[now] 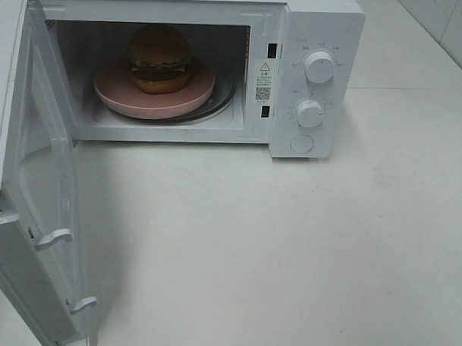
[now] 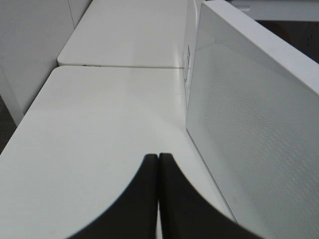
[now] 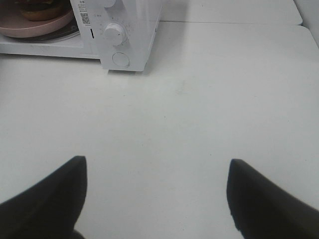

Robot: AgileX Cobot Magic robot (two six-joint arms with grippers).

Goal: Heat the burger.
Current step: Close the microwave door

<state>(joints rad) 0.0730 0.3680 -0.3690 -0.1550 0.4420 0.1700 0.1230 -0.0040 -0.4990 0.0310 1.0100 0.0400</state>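
Observation:
The burger (image 1: 160, 58), with its golden bun, lettuce and dark patty, sits on a round pink plate (image 1: 112, 93) inside the open white microwave (image 1: 319, 32). The door (image 1: 41, 174) is swung wide to the left. Neither gripper appears in the exterior high view. In the left wrist view my left gripper (image 2: 158, 158) is shut on nothing, its black fingers pressed together just beside the door's outer face (image 2: 259, 124). My right gripper (image 3: 157, 167) is open and empty over bare table, well in front of the microwave (image 3: 134, 30). The burger's lower edge (image 3: 42, 9) and the plate (image 3: 25, 30) show there.
Two round knobs (image 1: 319, 66) (image 1: 310, 113) and a round button (image 1: 301, 143) sit on the microwave's right panel. The white table (image 1: 289, 258) spreads in front. A second white table (image 2: 129, 35) adjoins it beyond a seam.

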